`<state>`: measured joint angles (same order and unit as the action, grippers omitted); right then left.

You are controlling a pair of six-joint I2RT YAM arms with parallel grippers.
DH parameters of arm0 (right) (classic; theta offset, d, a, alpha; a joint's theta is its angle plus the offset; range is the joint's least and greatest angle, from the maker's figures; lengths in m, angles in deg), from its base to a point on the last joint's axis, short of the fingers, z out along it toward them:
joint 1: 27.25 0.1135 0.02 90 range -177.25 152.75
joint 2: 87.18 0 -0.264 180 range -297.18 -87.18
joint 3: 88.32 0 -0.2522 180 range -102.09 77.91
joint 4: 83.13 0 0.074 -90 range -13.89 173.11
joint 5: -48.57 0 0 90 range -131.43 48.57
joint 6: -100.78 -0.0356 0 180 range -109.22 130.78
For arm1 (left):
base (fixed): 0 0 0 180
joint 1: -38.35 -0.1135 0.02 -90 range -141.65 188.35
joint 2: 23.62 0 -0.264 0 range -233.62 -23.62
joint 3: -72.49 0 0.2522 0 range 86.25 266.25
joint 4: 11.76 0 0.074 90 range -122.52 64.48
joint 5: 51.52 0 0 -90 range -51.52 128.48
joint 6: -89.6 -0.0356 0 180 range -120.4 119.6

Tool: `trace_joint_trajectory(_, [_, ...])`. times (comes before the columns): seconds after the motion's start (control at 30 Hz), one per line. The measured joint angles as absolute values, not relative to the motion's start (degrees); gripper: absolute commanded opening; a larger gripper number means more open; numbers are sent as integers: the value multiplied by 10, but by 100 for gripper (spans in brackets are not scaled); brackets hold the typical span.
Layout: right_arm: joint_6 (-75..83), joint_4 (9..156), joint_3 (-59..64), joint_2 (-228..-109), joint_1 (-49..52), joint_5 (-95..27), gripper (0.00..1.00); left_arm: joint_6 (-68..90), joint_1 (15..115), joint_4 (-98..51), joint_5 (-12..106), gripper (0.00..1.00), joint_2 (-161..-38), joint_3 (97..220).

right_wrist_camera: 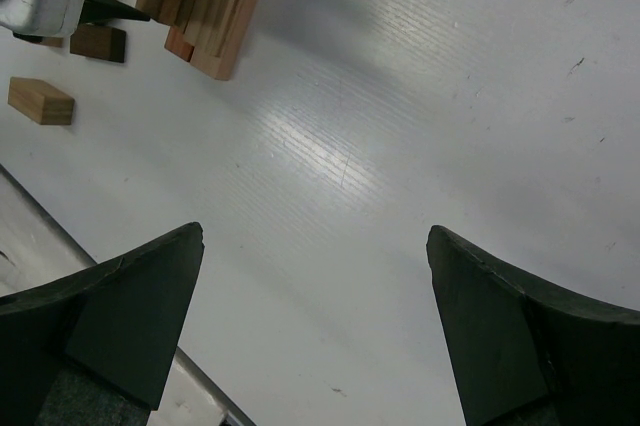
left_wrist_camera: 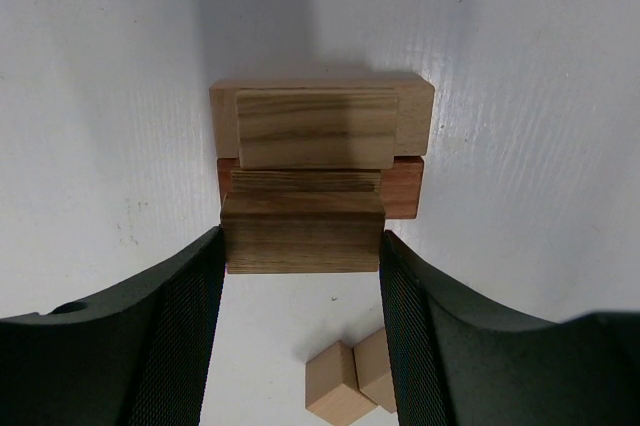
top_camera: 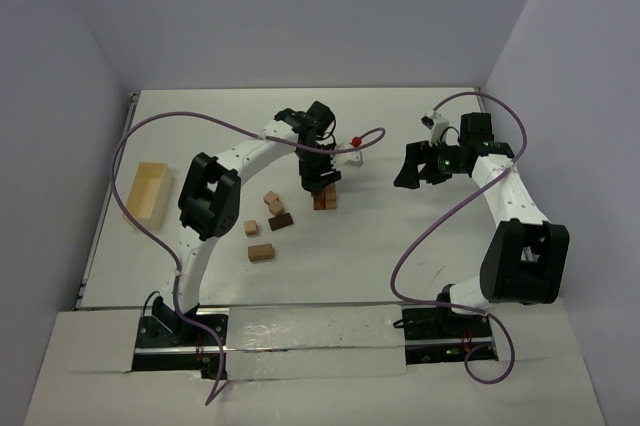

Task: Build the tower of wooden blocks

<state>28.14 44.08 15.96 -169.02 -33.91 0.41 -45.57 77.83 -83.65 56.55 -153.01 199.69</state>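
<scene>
White table (top_camera: 400, 246) | my left gripper (left_wrist_camera: 301, 238) clamps brown wooden brick (left_wrist_camera: 303, 214) on top of small brick tower (left_wrist_camera: 320, 126) | my right gripper (right_wrist_camera: 315, 234) stands wide open

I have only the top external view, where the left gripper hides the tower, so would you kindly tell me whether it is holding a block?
Observer: Yes, in the left wrist view a brown block fills the gap between the jaws of the left gripper, touching both.
Operator: Thank you; what colours does the tower show beyond it?
Observer: The tower shows a reddish-brown block and, past that, a tan block.
Operator: Is the right gripper carrying anything?
Observer: No, the right wrist view shows the right gripper with jaws wide apart and only the table between them.
</scene>
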Motion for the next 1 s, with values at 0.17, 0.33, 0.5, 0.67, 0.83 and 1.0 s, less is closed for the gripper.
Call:
trace_joint_trajectory(0.17, [281, 441, 160, -1690, -339, 4, 100, -456, 783, -837, 564, 42, -1531, 1999])
trace_joint_trajectory(0.33, [281, 441, 160, -1690, -339, 4, 100, -455, 787, -838, 564, 43, -1533, 2002])
trace_joint_trajectory(0.5, [280, 441, 160, -1690, -339, 4, 100, -455, 789, -840, 562, 44, -1539, 2009])
trace_joint_trajectory(0.67, [279, 441, 160, -1690, -339, 6, 100, -455, 789, -841, 562, 45, -1539, 2010])
trace_joint_trajectory(0.83, [279, 441, 160, -1690, -339, 8, 100, -455, 789, -843, 561, 45, -1540, 2012])
trace_joint_trajectory(1.0, [279, 441, 160, -1690, -339, 13, 100, -455, 789, -846, 558, 45, -1540, 2012])
